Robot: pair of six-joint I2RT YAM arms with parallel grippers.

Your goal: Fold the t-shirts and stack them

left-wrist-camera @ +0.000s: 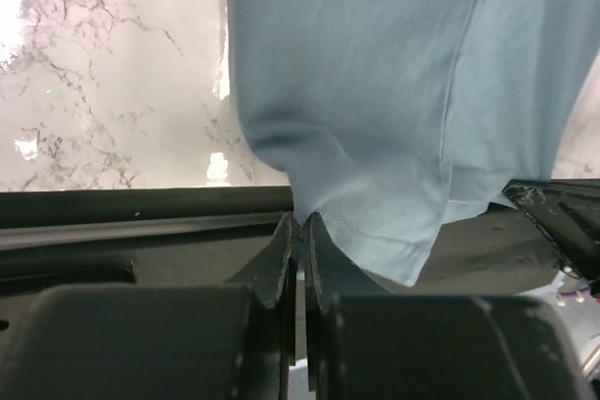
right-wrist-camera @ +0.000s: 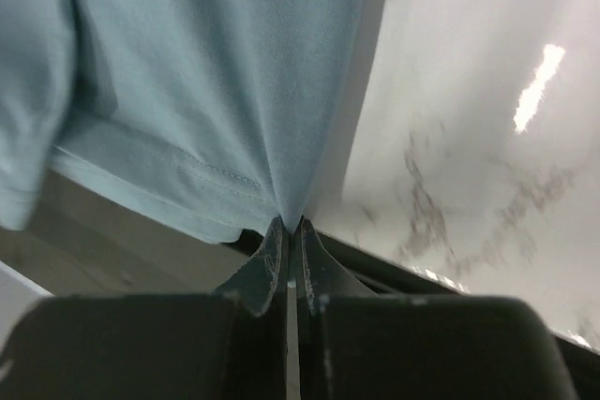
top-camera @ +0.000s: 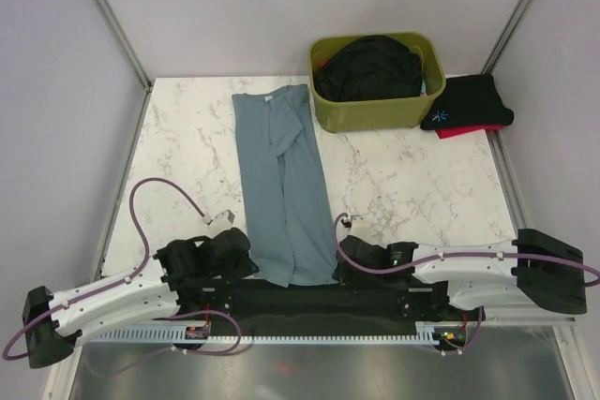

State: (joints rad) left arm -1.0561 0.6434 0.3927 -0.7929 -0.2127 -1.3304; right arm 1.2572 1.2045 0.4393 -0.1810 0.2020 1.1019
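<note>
My left gripper (left-wrist-camera: 298, 222) and right gripper (right-wrist-camera: 289, 227) each pinch a near corner of the blue t-shirt (top-camera: 279, 175). It lies long, from the worktop's (top-camera: 412, 185) far edge to its near edge. I should lift both corners evenly, so the fold stays straight.

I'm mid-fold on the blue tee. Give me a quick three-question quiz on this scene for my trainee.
1. True or false: the left gripper and the right gripper are each shut on the near hem of the dusty teal-blue cotton t-shirt.
2. What fills the olive-green plastic bin? A) black fabric B) white towels C) nothing
3. Fill in: the folded black t-shirt with small blue print lies on a ___ garment.
Key: 1 true; 2 A; 3 red.
</note>
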